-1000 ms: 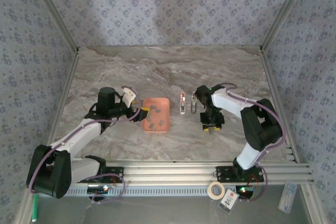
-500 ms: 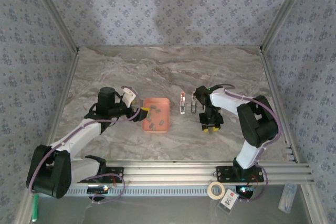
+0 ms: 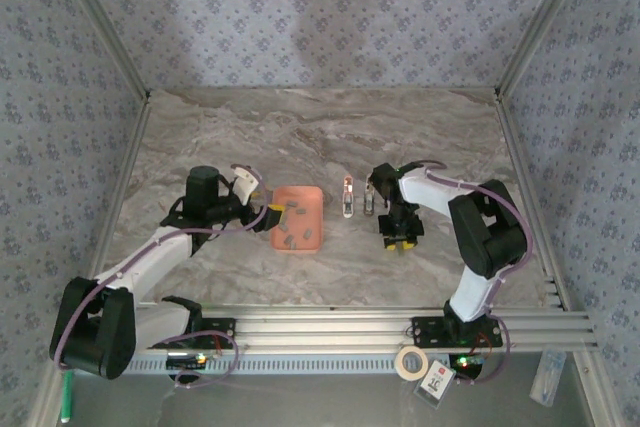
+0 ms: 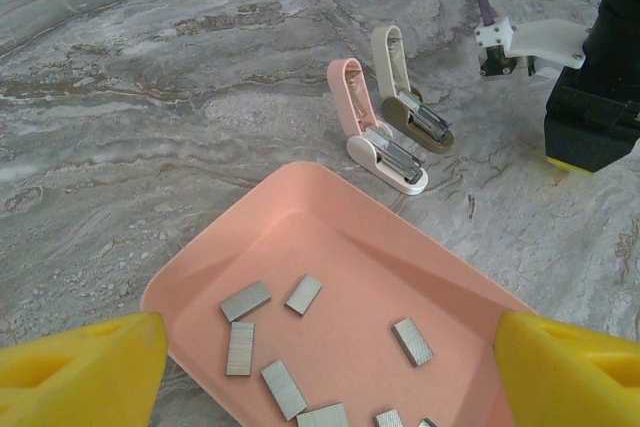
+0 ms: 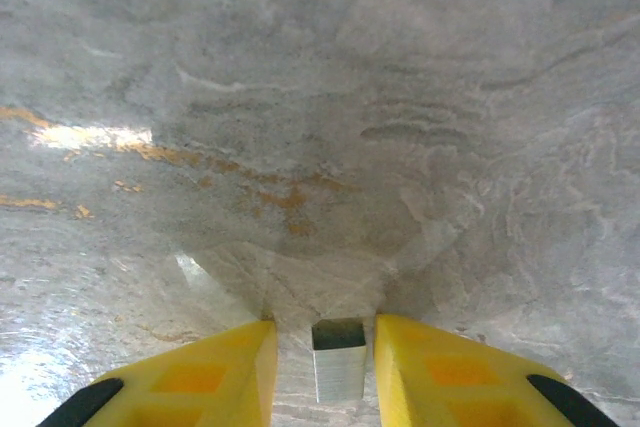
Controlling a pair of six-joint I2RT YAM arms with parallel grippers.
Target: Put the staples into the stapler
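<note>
Staples (image 4: 245, 300) lie loose in the salmon tray (image 4: 350, 247), several short grey strips flat on its floor. One more strip (image 5: 338, 359) is between the yellow fingers of the right gripper (image 3: 400, 243), over the bare marble table (image 3: 300, 137).

Such a strip is probably very light and stiff, but it is only glued wires, so a hard squeeze or a bend could break it. The smooth metal may also slip. The long flat sides seem the best place to hold it, near the middle.

The right arm is folded, with the wrist pointing down just beside the two opened staplers, the pink one (image 4: 375, 137) and the cream one (image 4: 405, 97). Its jaws are narrow around the strip. A thin gap shows on one side, so one cannot tell if the strip is really clamped.

The left arm hovers well above the tray, and the left gripper (image 4: 325, 337) has its jaws wide apart, holding nothing.
</note>
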